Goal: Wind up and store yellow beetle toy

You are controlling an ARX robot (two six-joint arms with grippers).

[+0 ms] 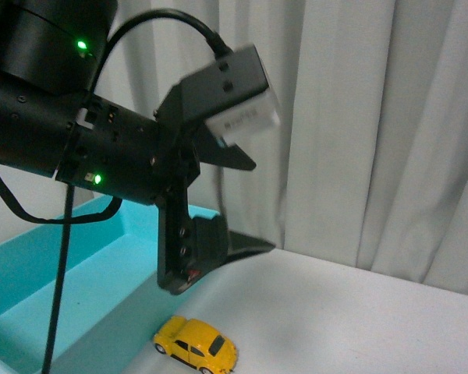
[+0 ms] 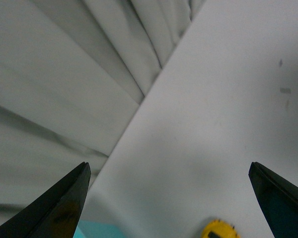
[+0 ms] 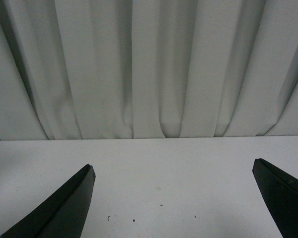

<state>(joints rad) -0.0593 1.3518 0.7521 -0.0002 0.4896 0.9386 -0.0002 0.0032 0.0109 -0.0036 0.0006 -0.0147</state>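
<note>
Yellow beetle toy (image 1: 196, 344) sits on the counter (image 1: 359, 312) by the blue bin (image 1: 31, 257). Left end effector (image 1: 259, 206) hangs above it, spread wide. Right end effector (image 3: 174, 198) is spread too.

**Count of things in view**

There is one yellow toy car (image 1: 196, 344), one turquoise tray (image 1: 31, 257), one white table (image 1: 359, 312) and one pale curtain (image 1: 374, 117). There are two grippers, the left gripper (image 1: 263, 206) and the right gripper (image 3: 173, 166), each with two dark fingers.

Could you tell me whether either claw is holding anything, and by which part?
Nothing: left claw and right claw are open and empty; the yellow beetle toy lies untouched.
</note>
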